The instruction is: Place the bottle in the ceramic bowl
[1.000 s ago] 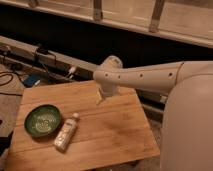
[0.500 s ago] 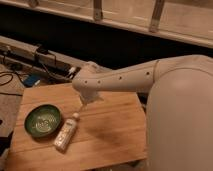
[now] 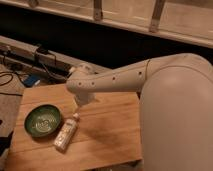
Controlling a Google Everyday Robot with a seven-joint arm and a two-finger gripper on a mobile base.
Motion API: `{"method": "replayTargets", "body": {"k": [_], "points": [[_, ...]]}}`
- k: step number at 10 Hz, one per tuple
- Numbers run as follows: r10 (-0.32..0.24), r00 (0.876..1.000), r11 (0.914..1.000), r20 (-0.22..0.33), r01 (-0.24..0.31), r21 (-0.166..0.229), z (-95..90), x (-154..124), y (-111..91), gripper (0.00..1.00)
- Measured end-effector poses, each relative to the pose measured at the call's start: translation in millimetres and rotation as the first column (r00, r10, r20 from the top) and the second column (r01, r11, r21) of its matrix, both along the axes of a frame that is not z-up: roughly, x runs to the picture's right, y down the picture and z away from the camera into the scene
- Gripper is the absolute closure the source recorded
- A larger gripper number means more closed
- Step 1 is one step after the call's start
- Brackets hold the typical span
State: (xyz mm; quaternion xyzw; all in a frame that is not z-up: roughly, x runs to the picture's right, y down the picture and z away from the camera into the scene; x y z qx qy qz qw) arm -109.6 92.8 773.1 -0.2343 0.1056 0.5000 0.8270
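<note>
And the arm (image 3: 115,80) has swept left across the table (image 3: 110,132). A second ago it hung over the middle of the boards; now the gripper (image 3: 78,104) sits well over to the left.

The bottle (image 3: 66,132) has not budged. It lies on its side on the wood, just below the gripper and slightly left of it, with its white cap end pointing up toward the tool. There looks to be a small gap between the two, so I judge nothing has been picked up yet.

The ceramic bowl (image 3: 43,120) hasn't moved either. It sits to the gripper's lower left, right beside the bottle, and I can't say whether they touch.

What does this mean for the task? The reach looks nearly done, and the descent and the grasp are still to come. After that it's only a short hop left to the bowl.

Now the trouble spots. The gripper hangs in the shadow of the wrist, but it is open. The robot's body (image 3: 175,120) blocks the table's right side, and the near edge of the table runs out of view. Away to the gripper's upper left there are dark cables (image 3: 15,77), hard to make out.
</note>
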Motion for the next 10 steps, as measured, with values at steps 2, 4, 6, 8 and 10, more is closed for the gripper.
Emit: {"method": "replayTargets", "body": {"k": [2, 4, 6, 8, 10], "points": [[0.002, 1.0, 1.0, 0.009, -0.002, -0.008, 0.8, 1.5, 2.0, 0.2], [-0.018, 0.999, 0.9995, 0.035, 0.019, -0.027, -2.7, -8.8, 17.1, 0.2], [-0.037, 0.998, 0.9978, 0.058, 0.04, -0.052, -11.9, -27.4, 44.1, 0.2], [-0.053, 0.995, 0.9956, 0.085, 0.059, -0.073, -18.4, -38.5, 64.8, 0.2], [-0.066, 0.991, 0.9931, 0.118, 0.077, -0.088, -23.7, -48.8, 76.3, 0.2]]}}
